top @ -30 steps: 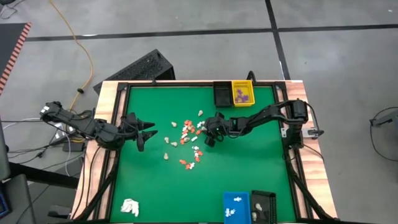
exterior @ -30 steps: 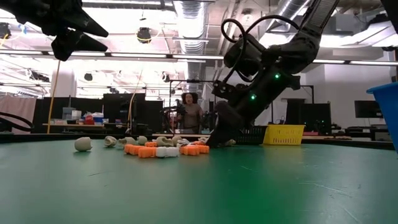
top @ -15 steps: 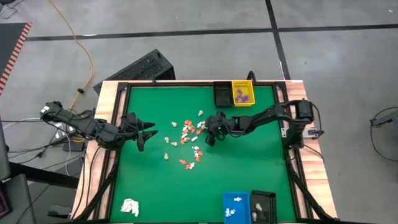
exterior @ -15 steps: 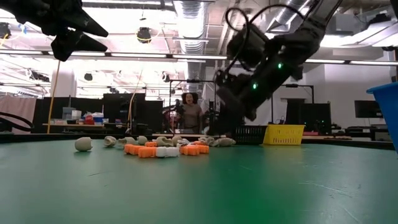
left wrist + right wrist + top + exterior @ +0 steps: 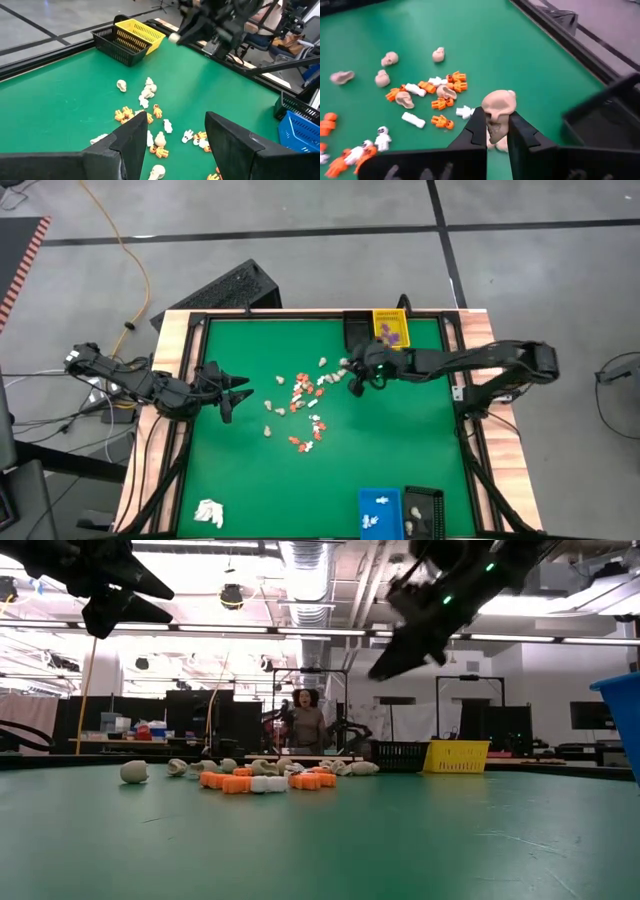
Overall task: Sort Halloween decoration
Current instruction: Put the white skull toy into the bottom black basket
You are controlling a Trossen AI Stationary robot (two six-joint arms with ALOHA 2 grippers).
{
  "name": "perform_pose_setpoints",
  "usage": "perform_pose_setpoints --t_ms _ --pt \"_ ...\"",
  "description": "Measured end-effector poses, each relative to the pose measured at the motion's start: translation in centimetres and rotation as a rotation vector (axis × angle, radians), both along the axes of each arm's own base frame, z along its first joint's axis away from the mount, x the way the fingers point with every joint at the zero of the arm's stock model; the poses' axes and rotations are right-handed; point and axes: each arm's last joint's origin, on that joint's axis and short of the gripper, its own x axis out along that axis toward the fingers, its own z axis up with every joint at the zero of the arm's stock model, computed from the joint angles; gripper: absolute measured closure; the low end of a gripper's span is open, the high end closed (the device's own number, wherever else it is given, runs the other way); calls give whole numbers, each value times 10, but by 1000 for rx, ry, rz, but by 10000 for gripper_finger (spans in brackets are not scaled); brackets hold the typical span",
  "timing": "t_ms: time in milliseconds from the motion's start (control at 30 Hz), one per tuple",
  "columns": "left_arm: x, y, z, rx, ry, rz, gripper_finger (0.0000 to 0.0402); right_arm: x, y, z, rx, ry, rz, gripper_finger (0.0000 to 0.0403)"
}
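Green-topped bench (image 5: 400, 440) w/ wood-look border & black rails fills centre of high view. Top edge, right of centre: black mesh basket (image 5: 357, 330) touching yellow mesh basket (image 5: 390, 330) on its right. Bottom edge, right: blue plastic bin (image 5: 379, 511) just beside another black mesh basket (image 5: 423, 512). Bottom left corner of the green: white wadded lump of cloth-like material (image 5: 209, 513). Off the bench, upper left: black slotted crate (image 5: 225, 288) tilted on grey floor, orange cable (image 5: 128, 255) trailing past it. Low view: person (image 5: 306, 722) standing centre background, beyond far edge, amid racks & monitors.
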Motion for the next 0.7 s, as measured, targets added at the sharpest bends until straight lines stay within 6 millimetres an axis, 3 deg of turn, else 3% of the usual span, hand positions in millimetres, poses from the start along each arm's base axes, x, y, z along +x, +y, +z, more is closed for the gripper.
perform_pose_setpoints --t_ms 300,700 --pt "0 0 0 0 0 0 213 -64 53 28 287 68 50 362" --pt "0 0 0 -8 -3 2 213 -133 153 33 904 268 112 362"
